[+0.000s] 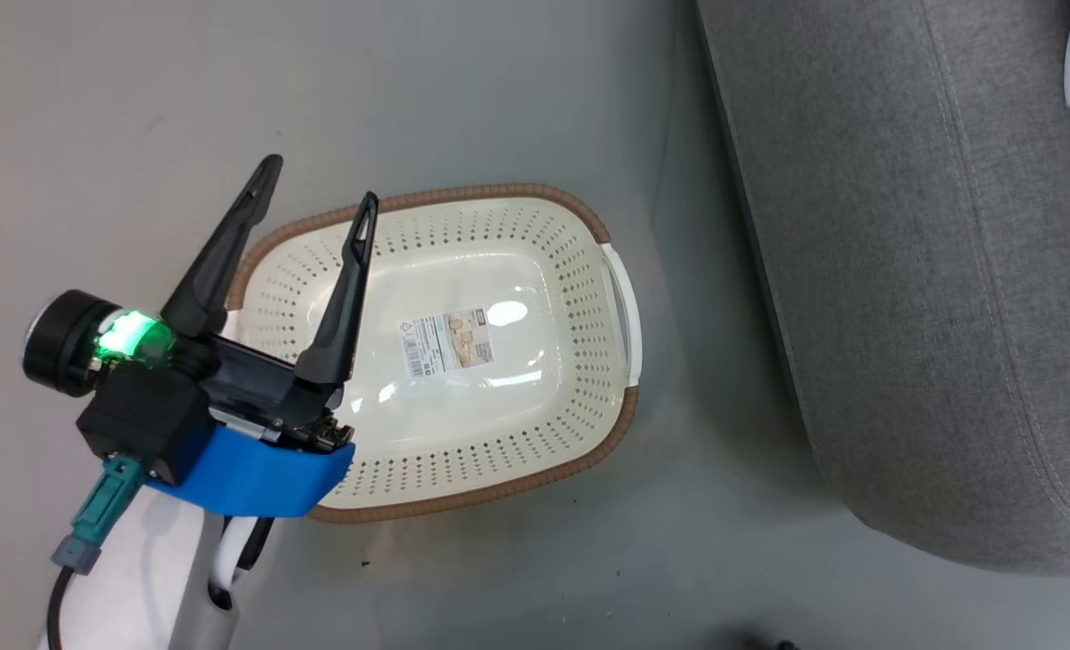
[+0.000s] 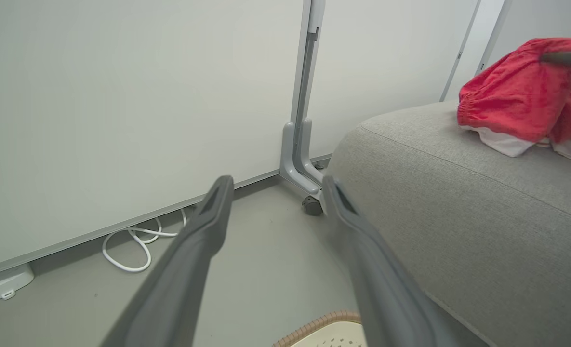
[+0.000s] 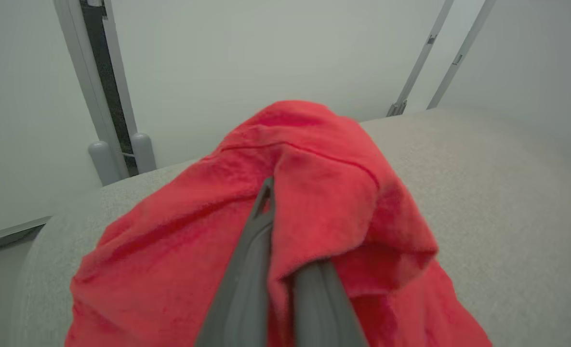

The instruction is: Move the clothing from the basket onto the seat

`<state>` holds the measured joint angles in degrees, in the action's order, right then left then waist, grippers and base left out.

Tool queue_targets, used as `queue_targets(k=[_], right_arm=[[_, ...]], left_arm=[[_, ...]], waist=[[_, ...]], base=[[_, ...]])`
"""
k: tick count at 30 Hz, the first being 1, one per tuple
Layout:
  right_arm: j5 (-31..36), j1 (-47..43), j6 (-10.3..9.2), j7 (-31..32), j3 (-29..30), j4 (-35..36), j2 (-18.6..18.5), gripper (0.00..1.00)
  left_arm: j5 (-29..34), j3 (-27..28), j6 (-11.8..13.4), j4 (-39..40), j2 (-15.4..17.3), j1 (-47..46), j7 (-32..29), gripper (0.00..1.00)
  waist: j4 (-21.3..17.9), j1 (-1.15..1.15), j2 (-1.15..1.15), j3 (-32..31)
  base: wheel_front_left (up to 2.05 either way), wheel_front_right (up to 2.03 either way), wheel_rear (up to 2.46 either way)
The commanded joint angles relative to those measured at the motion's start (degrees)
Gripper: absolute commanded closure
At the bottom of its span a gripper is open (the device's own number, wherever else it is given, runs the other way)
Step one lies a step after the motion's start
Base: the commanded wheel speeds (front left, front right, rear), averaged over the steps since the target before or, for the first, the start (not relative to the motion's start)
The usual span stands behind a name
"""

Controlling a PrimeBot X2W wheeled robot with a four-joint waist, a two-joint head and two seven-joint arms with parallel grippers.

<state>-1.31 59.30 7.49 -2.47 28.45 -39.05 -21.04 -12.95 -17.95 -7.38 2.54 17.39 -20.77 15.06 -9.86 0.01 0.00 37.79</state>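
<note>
- Zero items in cream-white perforated plastic basket (image 1: 544,433); left gripper (image 1: 318,181) spread.
- Bright red fabric clothing (image 3: 343,193) on grey woven seat (image 3: 507,202), pinched by right gripper (image 3: 278,250); release pending.

Left gripper (image 1: 321,179): two long dark fingers (image 1: 218,262) seen, tapered to thin tips. Black boxy base noted. Green light (image 1: 128,336) lit beside black round housing (image 1: 58,343). Blue collar (image 1: 255,477) wrapped beneath. Teal plug (image 1: 103,506), dark cable (image 1: 54,607), pale forearm (image 1: 200,587) spotted.
</note>
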Motion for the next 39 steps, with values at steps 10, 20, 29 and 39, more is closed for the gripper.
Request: queue_targets(k=[10,20,29,39], right_arm=[[4.3,-2.1,0.01,-4.0,6.4,-3.8,4.5,0.27],[7.4,-3.2,0.01,-4.0,6.2,-4.0,4.0,0.0],[8.3,-11.0,0.01,-3.8,3.6,-2.4,3.7,0.0],[7.7,-25.7,0.01,-3.0,-3.4,7.8,9.2,0.0]], left_arm=[[-0.2,1.6,-0.1,1.8,1.3,0.4,0.2,0.0],[-0.1,1.8,-0.1,-0.3,-0.7,0.4,0.2,0.0],[-2.3,2.9,-0.1,-4.6,-5.5,4.4,0.2,0.0],[-4.3,7.1,-0.1,-7.3,-10.2,13.1,0.2,0.0]], waist=[[-2.1,-0.01,0.0,3.3],[-0.8,-0.01,0.0,0.0],[2.2,-0.01,0.0,-11.4],[3.8,-0.01,0.0,-25.2]], base=[[0.0,0.0,0.0],[0.0,0.0,0.0],[0.0,0.0,0.0],[0.0,0.0,0.0]])
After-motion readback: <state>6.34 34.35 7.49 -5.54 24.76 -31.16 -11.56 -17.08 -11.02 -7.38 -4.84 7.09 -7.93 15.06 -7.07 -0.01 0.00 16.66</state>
